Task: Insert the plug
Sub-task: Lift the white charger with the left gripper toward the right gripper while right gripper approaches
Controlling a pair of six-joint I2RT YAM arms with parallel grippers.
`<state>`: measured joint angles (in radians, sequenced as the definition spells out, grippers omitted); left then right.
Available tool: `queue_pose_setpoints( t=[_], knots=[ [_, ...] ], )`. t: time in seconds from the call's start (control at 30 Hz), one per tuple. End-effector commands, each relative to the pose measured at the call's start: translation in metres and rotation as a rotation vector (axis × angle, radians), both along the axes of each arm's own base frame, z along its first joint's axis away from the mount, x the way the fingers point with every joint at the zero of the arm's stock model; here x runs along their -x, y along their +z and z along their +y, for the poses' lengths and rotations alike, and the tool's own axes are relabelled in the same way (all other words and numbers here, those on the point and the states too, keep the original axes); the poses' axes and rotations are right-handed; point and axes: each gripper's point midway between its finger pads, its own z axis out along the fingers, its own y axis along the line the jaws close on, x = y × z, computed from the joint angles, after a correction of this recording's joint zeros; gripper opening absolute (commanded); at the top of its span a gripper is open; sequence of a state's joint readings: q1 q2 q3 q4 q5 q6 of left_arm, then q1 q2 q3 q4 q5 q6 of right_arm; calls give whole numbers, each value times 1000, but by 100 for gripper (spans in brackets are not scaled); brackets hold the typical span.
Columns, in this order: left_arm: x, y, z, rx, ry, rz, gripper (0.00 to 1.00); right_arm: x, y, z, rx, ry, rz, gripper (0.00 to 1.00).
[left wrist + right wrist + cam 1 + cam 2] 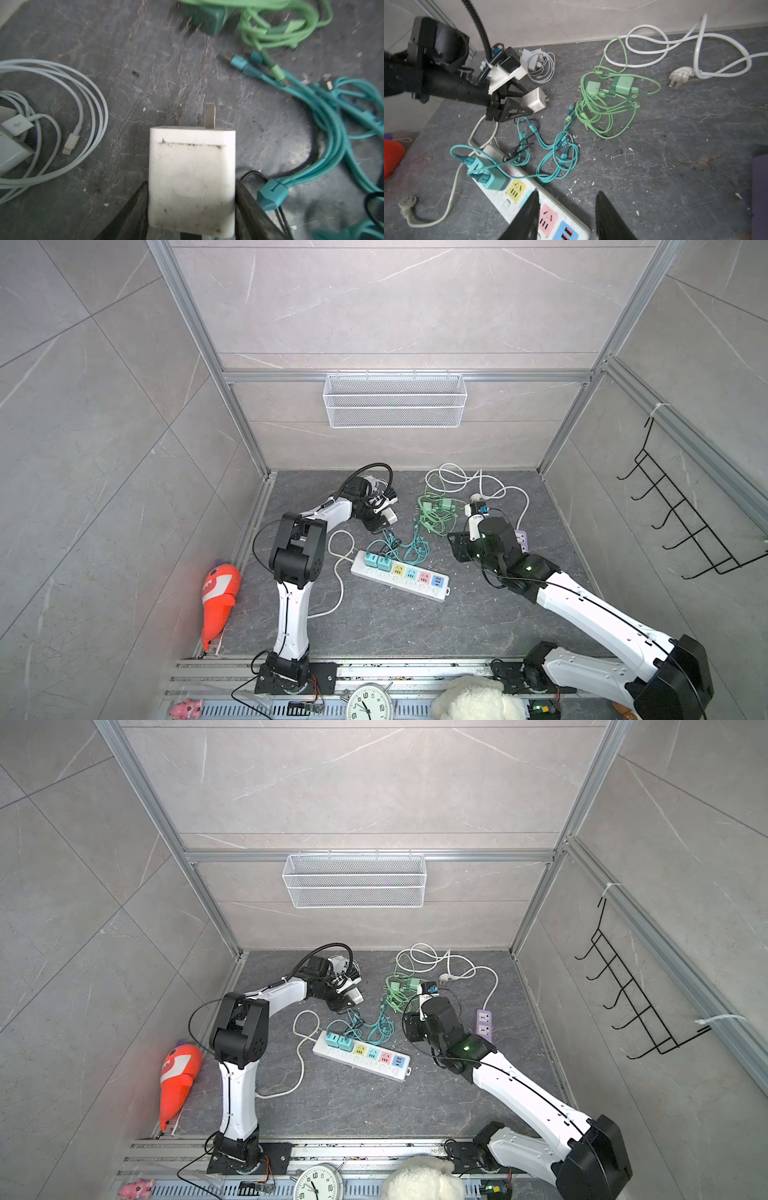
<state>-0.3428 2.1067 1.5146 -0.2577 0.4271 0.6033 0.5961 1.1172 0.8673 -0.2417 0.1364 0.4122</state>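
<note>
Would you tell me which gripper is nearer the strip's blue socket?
Right. The right gripper hovers near the blue socket; the left gripper, holding the charger, is off the other end of the strip.

Teal cables (401,545) sprawl over the table (374,626) between the left hand (527,101), closed on the white charger (192,178), and the power strip (415,587). Two teal adapters (376,562) fill the strip's left-end sockets, while its yellow, pink and blue sockets lie uncovered. Green cables (432,514) clutter the far middle. The table on the strip's near side is bare.
</note>
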Motion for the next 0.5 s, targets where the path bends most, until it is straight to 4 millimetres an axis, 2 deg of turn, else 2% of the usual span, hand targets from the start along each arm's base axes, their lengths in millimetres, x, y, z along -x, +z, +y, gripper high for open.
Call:
queue_pose_setpoints(
  t=[0.0,0.1,0.27,0.37,0.47],
  knots=[
    [-9,119,-34,305,-6,-245,35,-2,17,-3,-50,-31,29,46],
    [-3,141,-40,361,-7,-292,33,-8,25,7,-80,-12,39,46],
    [18,164,-58,437,-31,-384,32,-19,38,32,-181,51,44,47],
    [38,171,-72,475,-60,-416,32,-24,45,41,-230,63,46,47],
    [51,168,-83,456,-85,-411,32,-26,49,43,-241,63,38,47]
  ],
)
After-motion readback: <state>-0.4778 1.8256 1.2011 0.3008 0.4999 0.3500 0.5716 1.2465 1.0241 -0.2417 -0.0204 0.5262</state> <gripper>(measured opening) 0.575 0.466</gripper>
